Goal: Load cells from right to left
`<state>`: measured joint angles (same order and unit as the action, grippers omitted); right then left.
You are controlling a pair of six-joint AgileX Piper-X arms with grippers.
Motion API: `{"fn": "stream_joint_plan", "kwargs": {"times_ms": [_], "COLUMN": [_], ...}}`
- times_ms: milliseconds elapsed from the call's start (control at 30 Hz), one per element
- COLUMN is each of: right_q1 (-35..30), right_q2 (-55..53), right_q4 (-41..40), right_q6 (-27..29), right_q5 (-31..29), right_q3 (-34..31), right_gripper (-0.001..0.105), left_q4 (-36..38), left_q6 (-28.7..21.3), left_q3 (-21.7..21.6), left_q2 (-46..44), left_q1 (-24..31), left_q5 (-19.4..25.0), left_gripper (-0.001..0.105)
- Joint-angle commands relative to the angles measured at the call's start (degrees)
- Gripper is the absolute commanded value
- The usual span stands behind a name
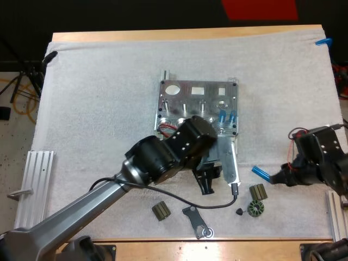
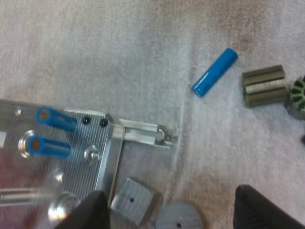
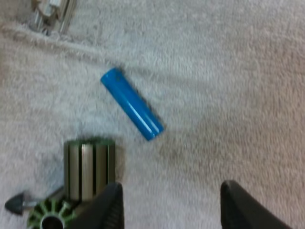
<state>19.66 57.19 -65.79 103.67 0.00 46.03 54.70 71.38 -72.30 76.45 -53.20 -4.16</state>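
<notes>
Right end effector released, hovering near the loose blue cell lying right of the fixture; cell sits skewed to the jaws, so a closing pinch could roll or flick it away.

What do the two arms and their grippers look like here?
The left arm is a smooth grey tube ending in rounded black joint housings dotted with small pale marks. The right arm has a blockier black housing with similar dots. The left gripper and the right gripper each have two plain matte black fingers.
</notes>
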Motion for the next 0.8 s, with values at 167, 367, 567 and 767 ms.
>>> {"fn": "stream_joint_plan", "kwargs": {"times_ms": [167, 367, 567, 767], "right_q1": [-0.2, -0.2, -0.2, -0.1], "right_q2": [7.6, 15.0, 20.7, 25.4], "right_q4": [3.2, 5.7, 10.0, 10.9], "right_q6": [0.4, 0.2, -1.0, -1.0], "right_q5": [0.0, 0.0, -5.3, -7.9], "right_q3": [-0.6, -0.5, -0.5, -0.5], "right_gripper": [0.046, 0.046, 0.046, 0.045], "left_q4": [6.0, 8.1, 8.1, 8.1], "left_q6": [0.6, 0.6, 0.6, 0.6], "left_q3": [-0.1, -0.1, -0.1, -0.1], "left_q2": [-1.8, -1.8, -1.8, -1.8], "left_q1": [0.1, 0.1, 0.1, 0.1], "left_q5": [0.7, 0.8, 0.8, 0.8], "left_gripper": [0.056, 0.056, 0.056, 0.056]}}
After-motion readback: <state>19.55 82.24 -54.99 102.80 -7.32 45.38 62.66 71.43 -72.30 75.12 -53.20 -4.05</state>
